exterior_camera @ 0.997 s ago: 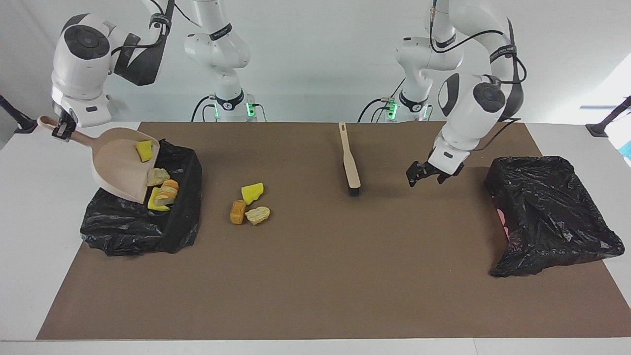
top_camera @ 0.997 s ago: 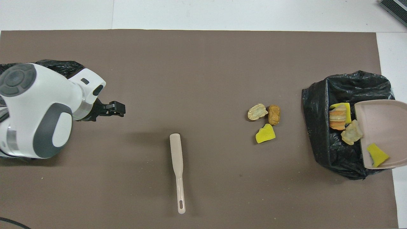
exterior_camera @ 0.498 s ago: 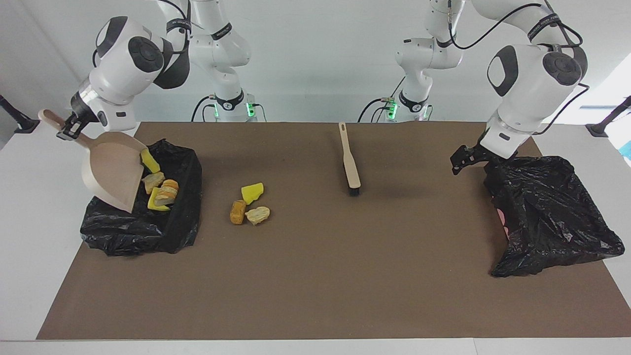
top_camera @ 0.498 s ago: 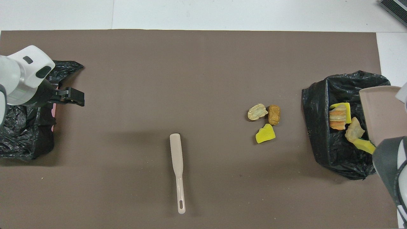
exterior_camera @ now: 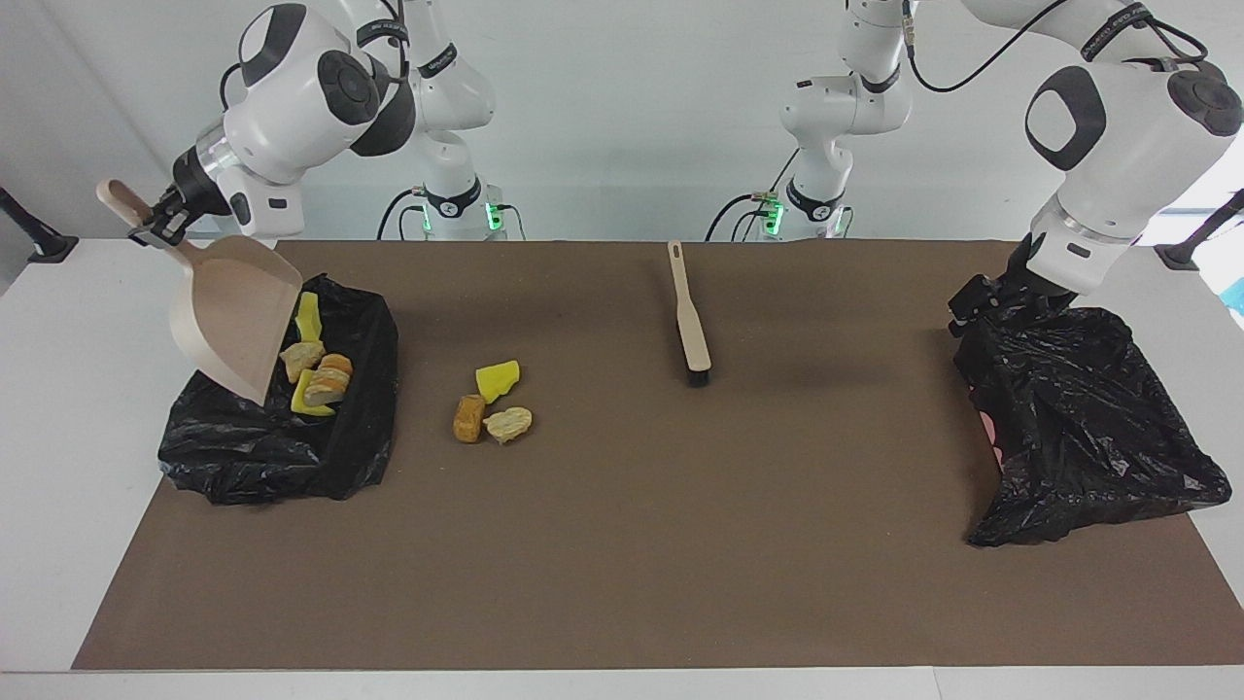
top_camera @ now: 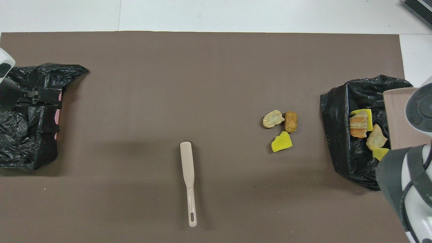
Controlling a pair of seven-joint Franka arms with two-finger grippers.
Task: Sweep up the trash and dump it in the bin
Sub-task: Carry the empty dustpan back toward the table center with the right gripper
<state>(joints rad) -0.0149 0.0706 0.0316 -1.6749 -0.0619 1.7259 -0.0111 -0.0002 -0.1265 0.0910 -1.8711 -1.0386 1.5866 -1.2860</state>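
My right gripper (exterior_camera: 155, 226) is shut on the handle of the beige dustpan (exterior_camera: 233, 316), which hangs steeply tilted over the black-lined bin (exterior_camera: 282, 442) at the right arm's end. Several trash bits (exterior_camera: 326, 379) lie in the bin (top_camera: 341, 148): yellow foam and bread lumps (top_camera: 358, 123). Three more trash bits rest on the brown mat beside the bin: a yellow chunk (exterior_camera: 497, 379), a brown lump (exterior_camera: 468, 418) and a tan lump (exterior_camera: 508, 424). My left gripper (exterior_camera: 977, 306) is open and holds nothing, over the edge of a second black bag (exterior_camera: 1079, 418).
A beige brush (exterior_camera: 688, 311) with dark bristles lies on the mat near the middle, its handle (top_camera: 191, 209) toward the robots. The second black bag (top_camera: 27, 135) sits at the left arm's end. The brown mat (exterior_camera: 680, 544) covers most of the white table.
The right arm tipped the dustpan steeper and the last yellow chunk slid off it into the bin. The left gripper swung away from the brush to over the black bag at its end.
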